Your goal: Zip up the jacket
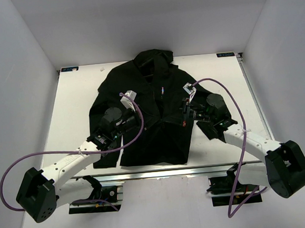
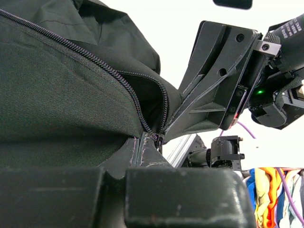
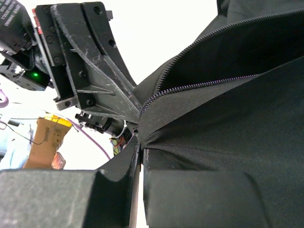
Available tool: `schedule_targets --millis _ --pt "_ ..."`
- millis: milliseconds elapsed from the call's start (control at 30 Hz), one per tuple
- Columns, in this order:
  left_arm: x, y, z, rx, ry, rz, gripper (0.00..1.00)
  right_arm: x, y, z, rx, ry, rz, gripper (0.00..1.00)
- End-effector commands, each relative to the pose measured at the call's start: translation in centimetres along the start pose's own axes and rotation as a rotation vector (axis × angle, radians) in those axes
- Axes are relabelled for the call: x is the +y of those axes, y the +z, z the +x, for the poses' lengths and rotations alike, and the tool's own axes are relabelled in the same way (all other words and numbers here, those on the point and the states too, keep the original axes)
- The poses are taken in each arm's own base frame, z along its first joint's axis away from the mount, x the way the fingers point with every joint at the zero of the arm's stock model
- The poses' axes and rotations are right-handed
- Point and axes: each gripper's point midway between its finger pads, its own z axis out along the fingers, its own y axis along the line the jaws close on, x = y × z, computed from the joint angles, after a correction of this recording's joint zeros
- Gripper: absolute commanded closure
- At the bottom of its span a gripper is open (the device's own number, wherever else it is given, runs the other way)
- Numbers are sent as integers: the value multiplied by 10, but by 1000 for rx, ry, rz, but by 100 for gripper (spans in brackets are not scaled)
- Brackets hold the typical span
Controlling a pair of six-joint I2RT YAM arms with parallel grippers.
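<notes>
Jacket (image 1: 141, 101): is lying spread out, front up, across the middle of the white table (image 1: 73, 109), with its hem reaching toward the arm bases.
Hood (image 1: 156, 58): is pointing at the far edge of the table.
Chest marks (image 1: 162, 90): are showing as tiny light and red dots just beside the centre front.
Zipper (image 2: 95, 61): is standing undone. Its two rows of teeth are spreading apart over the chest and running together to a single point low on the front.
Lifted fabric: is rising into a small peak where the two rows meet, between the two grippers.
Left gripper (image 2: 142, 161): is reaching in from the left side of the jacket. Its jaws are pressing fully together and pinching the black cloth right at the meeting point of the teeth.
Right gripper (image 3: 139, 149): is reaching in from the opposite side and facing the left one tip to tip. Its jaws are closing tight on the cloth beside the same point.
Gap between grippers: is almost nil, and whether the fingertips are touching cannot be told.
Purple cables (image 1: 65, 152): are looping from each arm base up to its wrist.
</notes>
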Motion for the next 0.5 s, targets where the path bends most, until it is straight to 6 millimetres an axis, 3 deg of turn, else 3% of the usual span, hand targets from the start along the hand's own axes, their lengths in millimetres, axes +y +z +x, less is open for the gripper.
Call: schedule_targets --millis 0,100,133,167,400,467 --pt "-8 -5 0 27 14 14 100 7 2 -39 -100 -72 24 100" --pt "-8 -6 -3 3 -1 8 100 8 3 -37 -88 -71 16 100" --pt "-9 -6 -4 0 -5 8 94 10 2 -35 -75 -64 5 100" --pt "-8 -6 -4 -1 -11 2 80 11 2 -32 -60 -60 -3 100" --pt "-12 -2 -8 -26 -50 31 58 14 3 -15 19 -40 -48 100" --pt "-13 -2 -8 -26 -50 40 58 15 4 -14 23 -41 -56 100"
